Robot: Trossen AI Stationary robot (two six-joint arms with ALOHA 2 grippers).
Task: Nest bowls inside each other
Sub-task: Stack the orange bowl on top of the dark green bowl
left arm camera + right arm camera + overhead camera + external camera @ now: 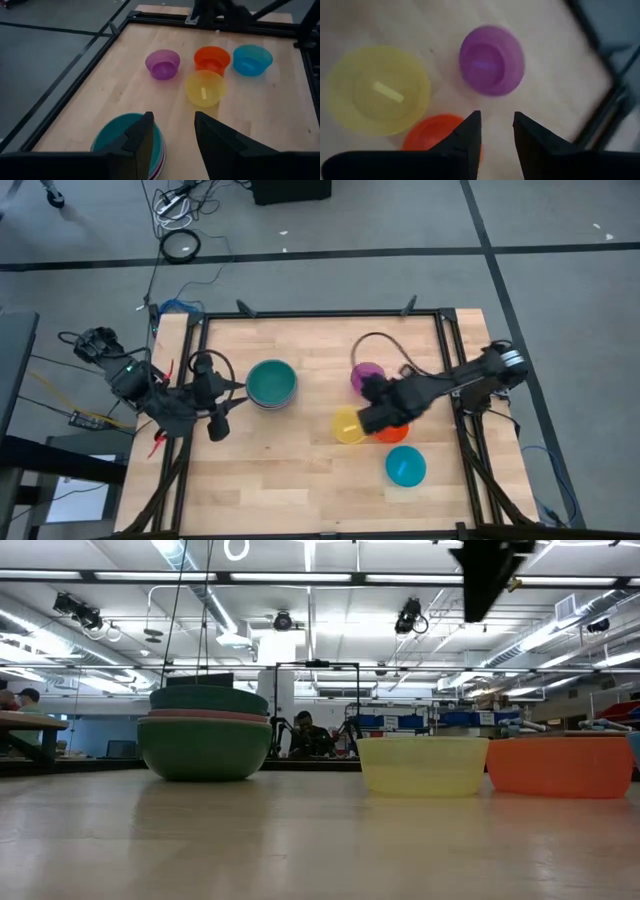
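A stack of nested bowls (271,384), teal on top and sage green at the bottom (205,745), rests on the table left of centre. To its right, the purple bowl (367,373), yellow bowl (347,425), orange bowl (393,433) and light blue bowl (405,467) stand singly on their bases. My right gripper (496,117) hangs open above the table between the purple bowl (491,60) and the orange bowl (432,131), touching nothing. My left gripper (172,120) is open, just left of the stack (127,142) and raised above it.
A black metal frame (320,314) runs around the wooden table. A dark cable (375,340) loops over the table behind the purple bowl. Bare wood lies along the near edge and between the stack and the yellow bowl.
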